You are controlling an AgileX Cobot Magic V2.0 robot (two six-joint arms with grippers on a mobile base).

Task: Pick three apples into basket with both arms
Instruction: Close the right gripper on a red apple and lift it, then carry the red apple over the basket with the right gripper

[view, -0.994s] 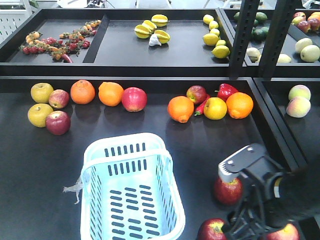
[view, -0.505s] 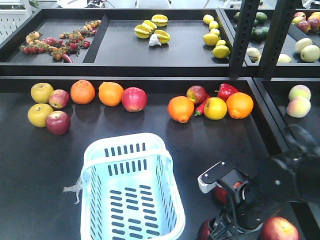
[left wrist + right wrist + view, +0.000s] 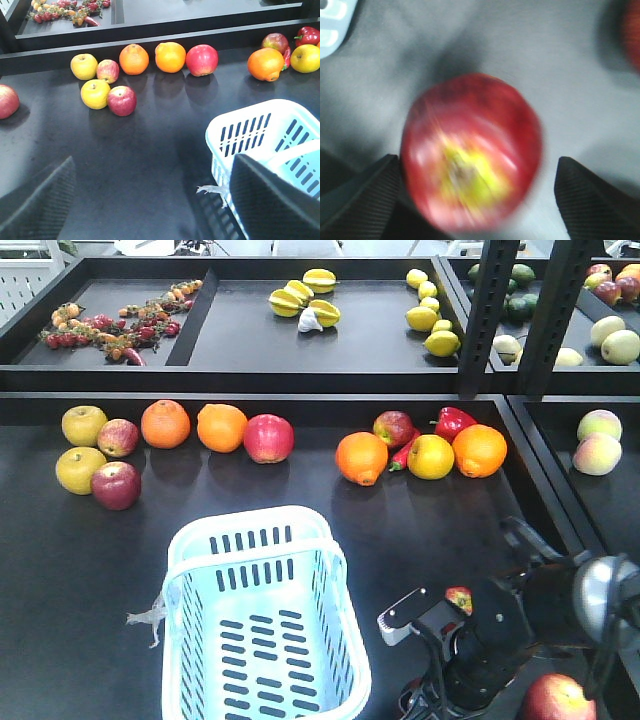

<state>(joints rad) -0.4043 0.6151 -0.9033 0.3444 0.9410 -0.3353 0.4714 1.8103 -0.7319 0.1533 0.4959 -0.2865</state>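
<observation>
Right wrist view: blurred, yet we see a red apple (image 3: 470, 150) filling the middle, stem dimple up, lying on the dark bench (image 3: 560, 65)
Right hand: the right hand (image 3: 475, 162) is apart, its fingers (image 3: 355, 195) one on each side of the apple; we cannot tell whether they touch it
Left hand: the left hand (image 3: 152, 162) is apart too and holds nothing, hanging over bare bench just left of the basket (image 3: 260, 135)
Other apples: from the front we see a second apple (image 3: 556, 702) at the lower right edge and a red sliver (image 3: 459, 598) peeping over the right arm (image 3: 490, 640); which one sits under the hand we cannot tell
Basket: empty in the front view, just left of the right arm, so we judge that none of the three is in yet
Step in hand: lowering over the first apple
How to do it well: we would centre the apple, bring the pads to its widest girth, close gently and evenly, lift straight up above the rim, then swing left and release low inside
Risk: a round fruit may roll away if one finger lands first
</observation>
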